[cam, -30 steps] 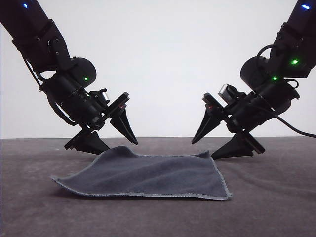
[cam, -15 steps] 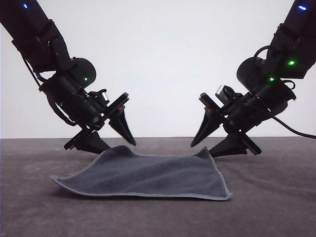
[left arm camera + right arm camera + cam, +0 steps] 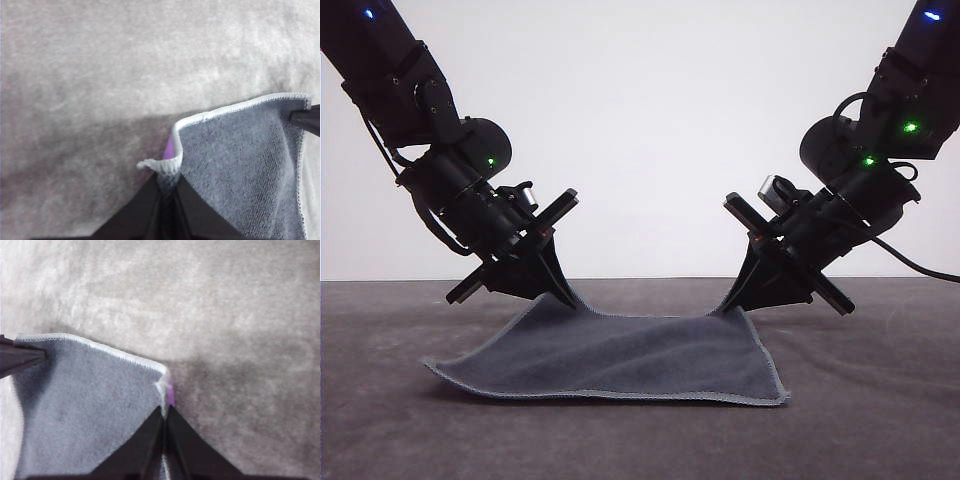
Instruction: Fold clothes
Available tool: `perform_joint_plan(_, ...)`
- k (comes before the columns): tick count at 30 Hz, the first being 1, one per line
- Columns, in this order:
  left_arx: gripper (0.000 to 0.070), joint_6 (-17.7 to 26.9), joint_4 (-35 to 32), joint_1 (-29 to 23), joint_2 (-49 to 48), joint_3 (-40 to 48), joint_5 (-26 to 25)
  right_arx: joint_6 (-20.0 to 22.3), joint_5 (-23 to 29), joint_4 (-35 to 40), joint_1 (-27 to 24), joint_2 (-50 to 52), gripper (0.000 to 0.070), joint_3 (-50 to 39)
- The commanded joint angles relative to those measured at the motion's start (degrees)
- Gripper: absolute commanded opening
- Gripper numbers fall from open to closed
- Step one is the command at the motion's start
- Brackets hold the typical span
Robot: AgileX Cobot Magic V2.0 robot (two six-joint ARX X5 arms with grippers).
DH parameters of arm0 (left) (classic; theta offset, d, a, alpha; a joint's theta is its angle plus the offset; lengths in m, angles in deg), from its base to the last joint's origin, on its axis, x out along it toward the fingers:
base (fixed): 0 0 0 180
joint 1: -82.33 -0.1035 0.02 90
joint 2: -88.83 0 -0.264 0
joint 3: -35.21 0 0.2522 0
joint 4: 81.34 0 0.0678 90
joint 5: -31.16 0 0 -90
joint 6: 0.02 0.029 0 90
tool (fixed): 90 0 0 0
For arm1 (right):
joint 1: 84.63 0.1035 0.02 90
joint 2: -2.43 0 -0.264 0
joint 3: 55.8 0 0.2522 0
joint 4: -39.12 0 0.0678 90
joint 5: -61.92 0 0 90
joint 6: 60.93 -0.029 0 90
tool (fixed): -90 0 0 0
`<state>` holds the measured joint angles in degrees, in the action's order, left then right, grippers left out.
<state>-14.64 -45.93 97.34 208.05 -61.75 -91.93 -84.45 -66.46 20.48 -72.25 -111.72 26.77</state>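
The clothes are one small square cloth, dark grey face up with a light stitched edge, lying on the brown table. Its two far corners are pinched and slightly lifted. My left gripper is shut on the far left corner; in the left wrist view its fingertips clamp the cloth, and a sliver of purple underside shows. My right gripper is shut on the far right corner; the right wrist view shows that gripper closed on the cloth. The near edge rests flat.
The brown felt-like table runs around the cloth on every side. A plain white wall stands behind. A black cable trails from the right arm.
Both grippers have closed on the cloth's far corners; a second ago they hung open just above it. The far edge now dips between the two pinched corners.
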Motion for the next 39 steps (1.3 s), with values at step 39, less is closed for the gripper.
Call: perform_joint_plan(39, 0.0003, 11.86, 4.66, 1.53, -18.19, 11.66, 2.81, 17.41, 9.16, -6.81, 6.99, 17.63, 0.0000, -9.11)
